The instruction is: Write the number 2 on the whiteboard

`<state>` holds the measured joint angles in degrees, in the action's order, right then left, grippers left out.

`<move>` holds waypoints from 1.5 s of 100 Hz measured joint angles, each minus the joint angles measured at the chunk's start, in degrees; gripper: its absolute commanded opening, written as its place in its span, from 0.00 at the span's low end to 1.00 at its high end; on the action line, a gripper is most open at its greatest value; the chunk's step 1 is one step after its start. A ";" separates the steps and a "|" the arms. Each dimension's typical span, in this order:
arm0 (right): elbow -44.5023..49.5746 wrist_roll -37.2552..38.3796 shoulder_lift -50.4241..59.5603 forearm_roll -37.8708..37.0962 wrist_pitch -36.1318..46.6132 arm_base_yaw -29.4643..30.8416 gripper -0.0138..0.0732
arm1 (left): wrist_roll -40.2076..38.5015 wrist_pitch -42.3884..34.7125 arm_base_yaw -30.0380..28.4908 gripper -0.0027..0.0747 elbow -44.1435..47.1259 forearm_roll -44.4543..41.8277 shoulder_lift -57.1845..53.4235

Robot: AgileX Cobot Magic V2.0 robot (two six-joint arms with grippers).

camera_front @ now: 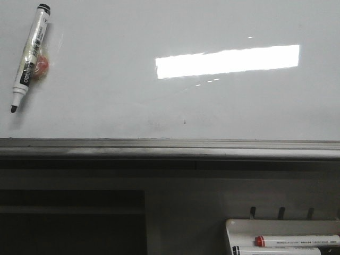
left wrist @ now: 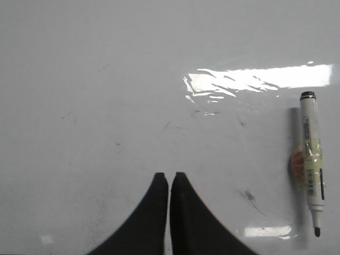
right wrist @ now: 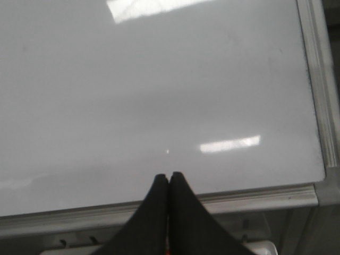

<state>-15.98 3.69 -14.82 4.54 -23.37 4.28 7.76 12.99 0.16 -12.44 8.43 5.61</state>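
Glossy white whiteboard (camera_front: 159, 32) bears no number 2; both the left gripper (left wrist: 169, 178) and right gripper (right wrist: 169, 178) are closed, empty. White black-tipped marker (left wrist: 312, 164) lies beside the left gripper; a closed approach could knock it away.

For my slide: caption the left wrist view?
Shut left claw over blank whiteboard, uncapped marker lying nearby.

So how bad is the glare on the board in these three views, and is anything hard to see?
Front view: one bright rectangular glare patch on the whiteboard; the marker stays readable. Left wrist view: wrinkled-looking glare beside the marker, faint smudges visible, gripper dark. Right wrist view: glare cut off at the frame edge plus a smaller patch; gripper is a featureless silhouette.
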 measured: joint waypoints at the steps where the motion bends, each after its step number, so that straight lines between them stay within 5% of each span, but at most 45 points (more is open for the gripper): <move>1: -0.39 0.00 -0.28 -0.03 -0.91 0.00 0.09 | 0.00 0.63 0.00 0.01 -0.34 0.00 0.36; 11: -4.51 0.00 -3.13 -0.03 -4.61 0.00 0.09 | 0.00 5.86 0.00 0.02 -4.86 1.92 2.82; 20: -5.80 0.00 -3.95 0.02 -5.36 0.00 0.09 | 3.56 10.19 0.29 0.14 -7.14 8.29 5.23; 33: -5.92 0.00 -4.05 0.90 -6.79 0.00 0.09 | 19.65 13.32 2.66 0.41 -7.70 24.66 9.43; 41: -5.92 0.13 -4.05 2.13 -7.86 0.00 0.09 | 29.35 11.44 4.43 0.49 -7.49 35.90 12.06; 55: -5.92 0.13 -4.05 5.60 -9.63 0.00 0.09 | 40.83 6.37 6.46 0.49 -7.20 48.18 17.44; 102: -5.82 0.13 -4.05 7.23 -11.74 0.00 0.09 | 64.32 2.03 15.05 0.49 -8.54 67.24 38.34; 150: -5.82 0.16 -4.05 7.30 -11.84 0.00 0.09 | 68.74 -6.00 21.88 0.49 -14.37 75.70 52.25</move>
<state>-21.80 3.85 -18.87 11.84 -35.21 4.28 76.50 6.99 22.04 -26.82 84.13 57.86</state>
